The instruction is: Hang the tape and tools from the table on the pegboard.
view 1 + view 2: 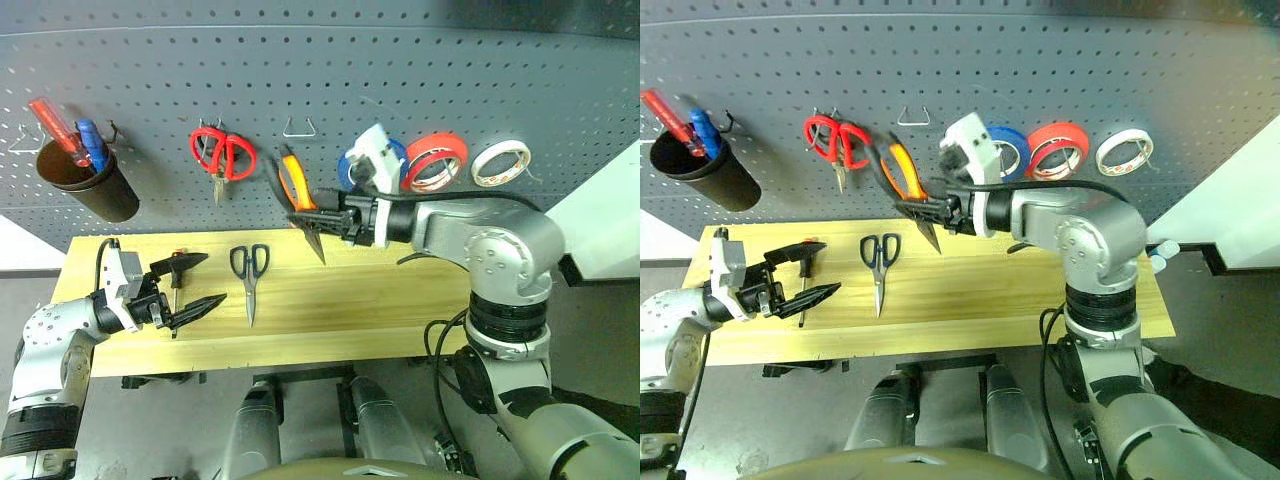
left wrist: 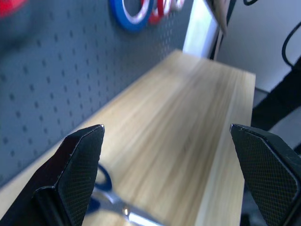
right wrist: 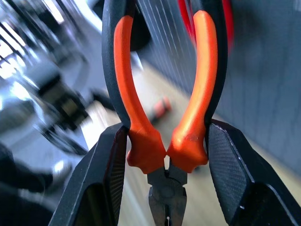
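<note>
The pliers (image 1: 298,190), with smooth orange-and-black handles and a dark steel nose, are pinched by the right pincer (image 1: 318,222) just where the handles meet the joint; they are held in the air in front of the pegboard (image 1: 330,90), handles slanting up toward the board and nose pointing down toward the counter (image 1: 380,300). The coming move turns on this: the long axis runs upward from the pincer, so the gap between the curved handles is the part to bring onto a wire hook, and a bare one (image 1: 300,127) sits just above the handles. The black-handled scissors (image 1: 249,275) lie flat on the pale wooden counter, blades pointing toward the near edge, and the short screwdriver (image 1: 177,285) lies beside them on the left; the left pincer (image 1: 190,285), spread wide and holding nothing, hovers over the screwdriver and is the nearer one to both. The thin red tape ring (image 1: 434,162) already hangs on the board, between a blue roll (image 1: 352,168) and a white roll (image 1: 501,163).
</note>
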You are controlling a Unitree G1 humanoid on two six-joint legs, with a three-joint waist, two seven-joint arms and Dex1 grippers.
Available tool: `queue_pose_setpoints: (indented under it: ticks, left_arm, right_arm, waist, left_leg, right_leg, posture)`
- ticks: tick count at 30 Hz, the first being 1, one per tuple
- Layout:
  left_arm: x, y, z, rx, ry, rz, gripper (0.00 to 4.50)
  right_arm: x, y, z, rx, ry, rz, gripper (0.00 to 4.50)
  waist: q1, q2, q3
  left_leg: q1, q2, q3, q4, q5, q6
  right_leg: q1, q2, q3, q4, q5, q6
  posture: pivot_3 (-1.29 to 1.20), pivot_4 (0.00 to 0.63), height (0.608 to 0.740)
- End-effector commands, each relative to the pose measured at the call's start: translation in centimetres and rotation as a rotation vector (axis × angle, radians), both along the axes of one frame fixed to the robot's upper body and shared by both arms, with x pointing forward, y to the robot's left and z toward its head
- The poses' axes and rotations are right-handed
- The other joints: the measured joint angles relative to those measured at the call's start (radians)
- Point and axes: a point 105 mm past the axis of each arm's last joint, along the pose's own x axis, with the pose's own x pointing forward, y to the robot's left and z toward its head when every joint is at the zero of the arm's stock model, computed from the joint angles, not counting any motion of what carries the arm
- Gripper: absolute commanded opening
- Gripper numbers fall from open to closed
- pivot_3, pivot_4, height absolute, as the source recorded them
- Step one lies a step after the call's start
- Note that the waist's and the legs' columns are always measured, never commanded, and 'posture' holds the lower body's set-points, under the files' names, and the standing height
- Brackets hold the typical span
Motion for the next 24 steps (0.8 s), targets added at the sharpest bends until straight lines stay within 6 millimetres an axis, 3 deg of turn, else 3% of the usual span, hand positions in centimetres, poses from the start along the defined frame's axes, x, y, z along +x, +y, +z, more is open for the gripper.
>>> queue_pose_setpoints:
  ticks: [1,5,10,14,19,24]
  left_arm:
    - [0.3,0.4,2.0,-0.03,-0.08,0.032,4.5]
    - [1.1,0.2,3.7,-0.112,-0.133,0.065,4.5]
    - [1.3,-0.1,5.2,-0.139,-0.182,0.055,4.5]
    - [1.1,-0.4,6.9,-0.151,-0.221,0.027,4.5]
    - [1.0,-0.4,8.8,-0.152,-0.256,0.029,4.5]
    - [1.3,0.0,9.2,-0.136,-0.264,0.041,4.5]
  right_arm:
    - [0.1,-0.8,3.6,0.166,-0.177,-0.047,2.17]
    - [1.2,-0.1,4.8,0.23,-0.242,-0.094,2.17]
    - [6.1,0.5,6.1,0.279,-0.236,-0.357,2.17]
    - [8.0,0.8,6.7,0.296,-0.238,-0.458,2.17]
    - [8.7,1.1,7.7,0.331,-0.244,-0.509,2.17]
    - [8.9,1.4,8.2,0.325,-0.288,-0.541,2.17]
  waist:
    - [-0.001,-0.001,-0.011]
    - [-0.003,0.0,-0.026]
    - [-0.021,-0.001,-0.032]
    - [-0.021,-0.002,-0.036]
    - [-0.019,-0.002,-0.036]
    - [-0.02,-0.002,-0.036]
  left_leg:
    - [0.002,0.0,0.0,0.0,0.0,0.0]
    - [0.013,0.0,0.0,0.0,0.0,0.0]
    - [0.015,0.001,0.0,0.0,0.005,0.001]
    - [0.015,0.001,0.0,-0.001,0.006,0.0]
    - [0.013,0.001,-0.001,-0.001,0.006,0.0]
    - [0.014,0.001,-0.001,-0.001,0.006,0.0]
  right_leg:
    - [0.002,0.0,0.0,0.0,0.0,0.0]
    - [0.013,0.0,0.0,-0.002,-0.001,-0.005]
    - [0.014,0.001,0.0,-0.001,0.003,-0.007]
    - [0.014,0.0,0.0,-0.001,0.004,-0.006]
    - [0.012,0.0,-0.001,-0.001,0.006,-0.003]
    - [0.012,0.001,-0.001,0.0,0.006,-0.003]
  posture:
    - [0.1,0.08,0.74]
    - [0.11,0.078,0.74]
    - [0.14,0.083,0.74]
    - [0.15,0.083,0.74]
    - [0.16,0.085,0.74]
    - [0.16,0.086,0.74]
